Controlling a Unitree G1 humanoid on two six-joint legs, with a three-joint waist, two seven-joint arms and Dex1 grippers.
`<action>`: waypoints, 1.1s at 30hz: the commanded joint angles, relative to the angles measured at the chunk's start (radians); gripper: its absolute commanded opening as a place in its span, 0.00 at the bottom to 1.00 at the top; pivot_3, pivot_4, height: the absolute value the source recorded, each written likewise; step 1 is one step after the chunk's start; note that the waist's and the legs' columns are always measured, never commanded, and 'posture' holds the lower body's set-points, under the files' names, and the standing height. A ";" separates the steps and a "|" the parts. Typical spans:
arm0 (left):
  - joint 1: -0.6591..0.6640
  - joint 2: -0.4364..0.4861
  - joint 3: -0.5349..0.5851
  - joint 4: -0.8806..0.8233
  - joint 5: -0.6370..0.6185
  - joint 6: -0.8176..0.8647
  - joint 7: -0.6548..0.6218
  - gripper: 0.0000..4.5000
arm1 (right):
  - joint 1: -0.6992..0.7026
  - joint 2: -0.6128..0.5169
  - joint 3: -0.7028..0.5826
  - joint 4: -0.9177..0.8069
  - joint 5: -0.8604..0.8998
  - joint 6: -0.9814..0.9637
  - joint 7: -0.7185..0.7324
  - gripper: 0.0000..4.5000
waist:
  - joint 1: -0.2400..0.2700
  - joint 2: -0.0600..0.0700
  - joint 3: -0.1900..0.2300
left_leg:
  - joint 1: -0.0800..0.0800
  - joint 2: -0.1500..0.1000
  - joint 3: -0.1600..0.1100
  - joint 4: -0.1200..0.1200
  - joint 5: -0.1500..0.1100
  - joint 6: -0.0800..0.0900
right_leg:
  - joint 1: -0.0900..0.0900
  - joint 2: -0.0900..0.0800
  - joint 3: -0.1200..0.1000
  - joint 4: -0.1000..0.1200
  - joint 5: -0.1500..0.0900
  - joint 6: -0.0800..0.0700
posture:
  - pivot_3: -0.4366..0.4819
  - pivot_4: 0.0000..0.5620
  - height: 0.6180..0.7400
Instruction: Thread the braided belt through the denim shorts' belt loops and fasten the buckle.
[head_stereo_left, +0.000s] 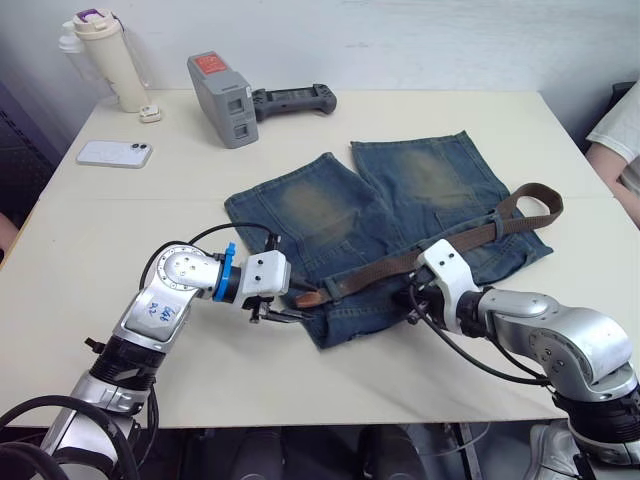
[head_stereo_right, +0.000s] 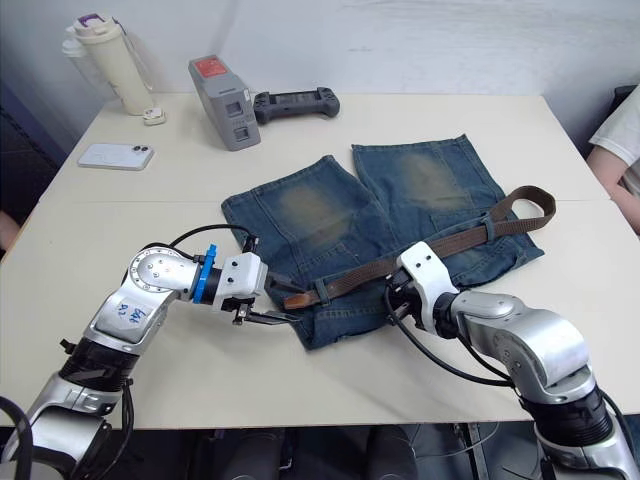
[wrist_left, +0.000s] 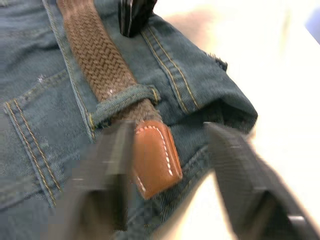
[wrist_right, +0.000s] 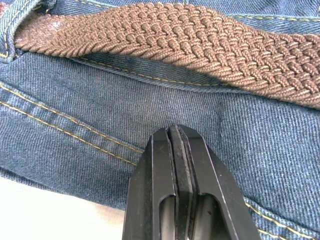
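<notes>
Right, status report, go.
Left gripper open around the belt tip. Right gripper shut, pressing the denim shorts. Braided belt through two belt loops. Nothing obstructing.

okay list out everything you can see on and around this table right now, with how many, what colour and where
denim shorts: one, faded blue with yellowish patches, flat at the table's middle
braided belt: one, brown, along the waistband, far end looped past the shorts' right edge
belt loop: one seen close, blue denim, over the belt just behind its tan leather tip; another near the shorts' right edge
phone: one, white, far left
bottle: one, cream with purple cap, far left corner
small white item: one, beside the bottle
grey box: one, red label, far middle
controller: one, black, right of the box
table: one, cream
person's arm: white sleeve, right edge
left pincer: black, open around the belt tip
right pincer: black, shut, on the waistband
</notes>
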 joint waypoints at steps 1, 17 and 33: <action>0.002 -0.001 0.010 0.002 0.018 -0.056 0.024 0.91 | 0.006 0.007 0.009 -0.003 -0.014 0.025 0.001 0.00 | 0.000 0.000 0.000 | 0.000 0.000 0.000 0.000 0.000 0.000 | 0.000 0.000 0.000 0.000 0.000 0.000 | 0.48 0.27 0.38; -0.009 -0.026 0.011 0.067 0.035 -0.081 0.052 0.24 | -0.003 0.013 0.001 -0.012 -0.022 0.036 0.006 0.00 | 0.001 0.000 0.000 | 0.000 0.000 0.000 0.000 0.000 0.000 | 0.000 0.000 0.000 0.000 0.000 0.000 | 0.48 0.27 0.38; 0.093 0.122 0.155 -0.074 -0.062 0.093 0.029 0.02 | -0.037 -0.023 0.037 0.075 -0.057 0.022 0.076 0.00 | -0.005 0.000 0.000 | 0.000 0.000 0.000 -0.001 0.000 0.000 | 0.000 0.000 0.000 -0.001 0.000 0.000 | 0.48 0.27 0.38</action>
